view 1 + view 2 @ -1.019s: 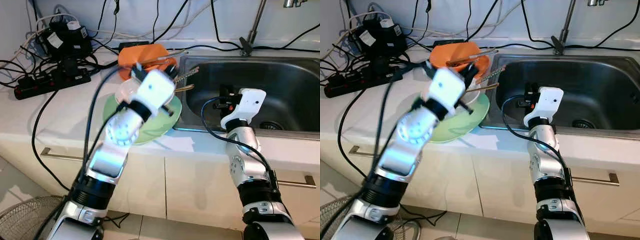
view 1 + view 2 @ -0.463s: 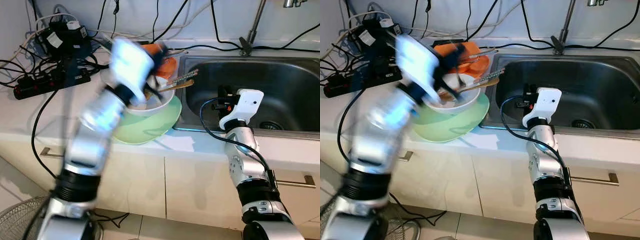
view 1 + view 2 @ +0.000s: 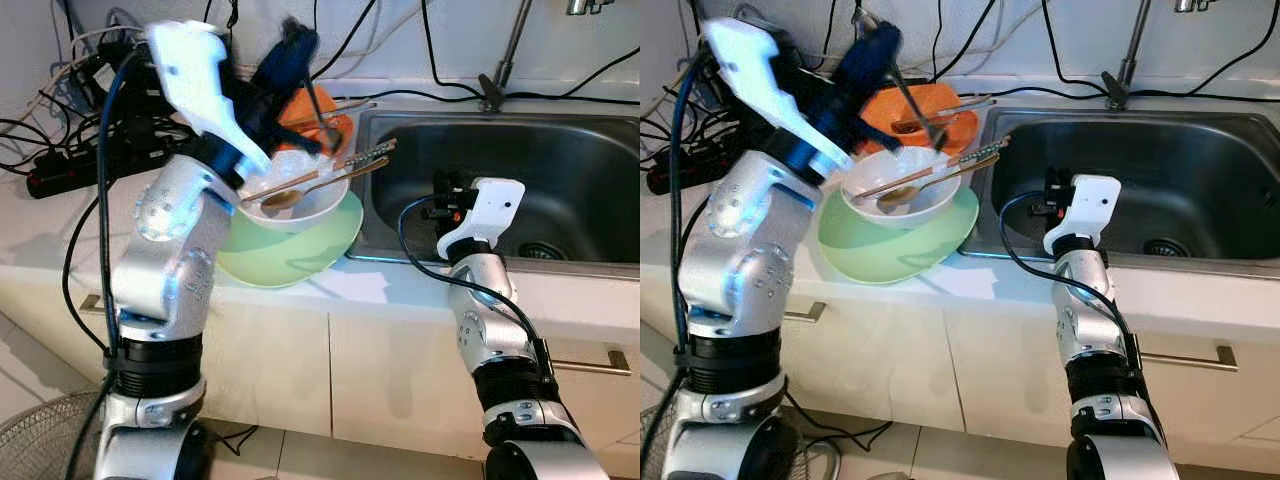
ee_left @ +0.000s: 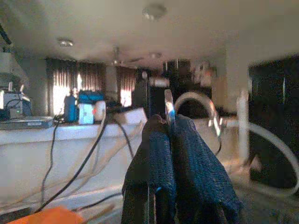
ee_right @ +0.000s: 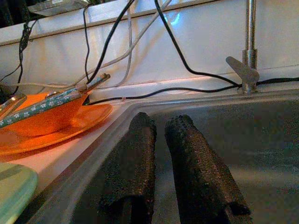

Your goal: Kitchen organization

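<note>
The left claw [image 3: 300, 60], raised above the white bowl [image 3: 297, 195], pinches a thin metal utensil [image 3: 915, 105]. The right claw [image 5: 161, 163], fingers nearly together and empty, hovers at the sink [image 3: 520, 170]. Stacked dishes sit unsorted on the table [image 3: 60, 230]; most work remains.

The left gripper [image 3: 902, 75] is raised above a white bowl [image 3: 902, 196] holding a spoon [image 3: 930, 184], which sits on a green plate [image 3: 895, 245] on the table [image 3: 970, 275]. An orange bowl [image 3: 923, 112] lies behind. The right gripper [image 3: 1052, 192] hovers at the edge of the steel sink [image 3: 1180, 190].
</note>
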Controlling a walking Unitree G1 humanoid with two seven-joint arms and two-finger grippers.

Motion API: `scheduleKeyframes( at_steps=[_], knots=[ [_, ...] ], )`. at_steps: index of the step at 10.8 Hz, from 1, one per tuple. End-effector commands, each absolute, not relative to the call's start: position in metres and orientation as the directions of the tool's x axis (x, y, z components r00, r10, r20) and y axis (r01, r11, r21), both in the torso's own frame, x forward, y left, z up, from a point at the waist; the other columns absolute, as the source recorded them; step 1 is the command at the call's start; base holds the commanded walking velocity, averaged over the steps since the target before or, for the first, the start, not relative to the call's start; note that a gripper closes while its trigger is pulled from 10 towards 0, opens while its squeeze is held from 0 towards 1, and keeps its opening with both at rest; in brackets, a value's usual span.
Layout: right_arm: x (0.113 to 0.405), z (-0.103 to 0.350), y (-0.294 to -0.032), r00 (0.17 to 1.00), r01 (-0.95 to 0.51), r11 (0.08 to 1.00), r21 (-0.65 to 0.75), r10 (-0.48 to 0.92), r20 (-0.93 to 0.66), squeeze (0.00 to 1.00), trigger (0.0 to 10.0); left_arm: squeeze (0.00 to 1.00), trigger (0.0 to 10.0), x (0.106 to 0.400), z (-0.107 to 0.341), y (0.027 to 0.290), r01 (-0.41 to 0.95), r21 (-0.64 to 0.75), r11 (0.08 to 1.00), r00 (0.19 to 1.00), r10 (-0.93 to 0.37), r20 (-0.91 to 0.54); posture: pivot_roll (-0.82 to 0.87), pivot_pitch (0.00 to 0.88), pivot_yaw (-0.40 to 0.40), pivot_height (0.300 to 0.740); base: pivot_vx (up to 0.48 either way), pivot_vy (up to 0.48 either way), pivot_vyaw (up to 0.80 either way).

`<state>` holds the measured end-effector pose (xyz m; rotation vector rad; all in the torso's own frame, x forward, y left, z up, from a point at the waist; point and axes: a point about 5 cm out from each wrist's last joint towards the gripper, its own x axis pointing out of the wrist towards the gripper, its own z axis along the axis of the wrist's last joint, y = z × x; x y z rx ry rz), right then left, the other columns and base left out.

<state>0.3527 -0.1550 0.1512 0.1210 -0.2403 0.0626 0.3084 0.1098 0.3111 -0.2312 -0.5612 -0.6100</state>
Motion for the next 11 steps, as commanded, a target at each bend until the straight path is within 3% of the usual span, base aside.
scheduleKeyframes(
  at_steps=[1, 3, 4, 5, 8, 11],
  knots=[
    [0.356, 0.157, -0.151, 0.964, -0.090, 0.991, 0.104, 0.060, 0.260, 0.00, 10.0, 0.00, 10.0, 0.304, 0.325, 0.116, 0.604, -0.064, 0.795, 0.654, -0.448, 0.609, 0.05, 0.000, 0.083, 0.740, 0.000, 0.000, 0.00],
    [0.356, 0.158, -0.154, 0.964, -0.079, 0.992, 0.099, 0.050, 0.262, 0.00, 10.0, 0.00, 10.0, 0.299, 0.339, 0.112, 0.654, -0.121, 0.747, 0.606, -0.421, 0.676, 0.05, 0.000, 0.082, 0.740, 0.000, 0.000, 0.00],
    [0.357, 0.160, -0.156, 0.962, -0.071, 0.993, 0.098, 0.043, 0.269, 0.00, 10.0, 0.00, 10.0, 0.296, 0.340, 0.101, 0.712, -0.184, 0.678, 0.577, -0.415, 0.703, 0.05, 0.000, 0.083, 0.740, 0.000, 0.000, 0.00],
    [0.357, 0.163, -0.157, 0.959, -0.069, 0.993, 0.097, 0.039, 0.280, 1.00, 10.0, 0.00, 10.0, 0.299, 0.336, 0.092, 0.727, -0.206, 0.655, 0.579, -0.424, 0.696, 0.05, 0.000, 0.083, 0.740, 0.000, 0.000, 0.00],
    [0.355, 0.182, -0.167, 0.936, -0.052, 0.999, 0.009, 0.045, 0.349, 1.00, 10.0, 0.00, 10.0, 0.311, 0.308, 0.072, 0.738, -0.286, 0.611, 0.625, -0.459, 0.632, 0.03, 0.000, 0.092, 0.740, 0.000, 0.000, 0.00],
    [0.347, 0.187, -0.180, 0.926, -0.019, 0.994, -0.108, 0.058, 0.372, 1.00, 10.0, 0.00, 10.0, 0.314, 0.303, 0.065, 0.737, -0.280, 0.615, 0.631, -0.477, 0.612, 0.02, 0.000, 0.100, 0.740, 0.000, 0.000, 0.00]
  ],
)
